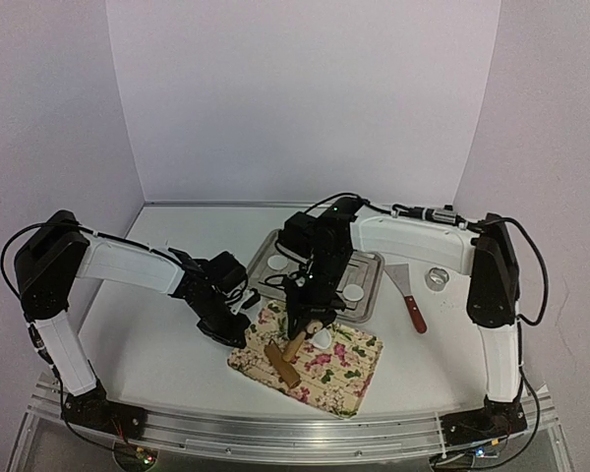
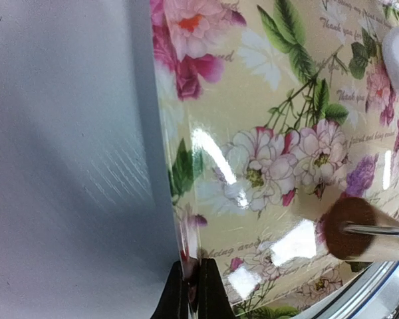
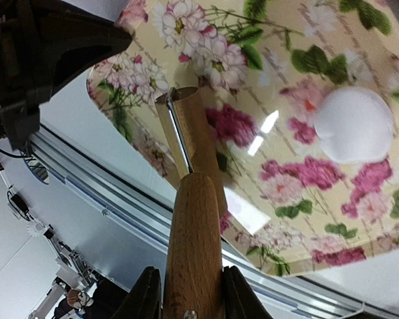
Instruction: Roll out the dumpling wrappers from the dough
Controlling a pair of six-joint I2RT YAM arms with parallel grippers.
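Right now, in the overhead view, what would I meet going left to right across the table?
left tool → rolling pin → white dough round → red-handled scraper → metal ring

The overhead view is lit evenly and softly; faint shadows are cast beneath the arms on the white worktop (image 1: 147, 344). White glare patches are seen on the glossy flower-printed mat (image 2: 266, 100) in both wrist views, where the near wooden rolling pin (image 3: 193, 252) is softened.
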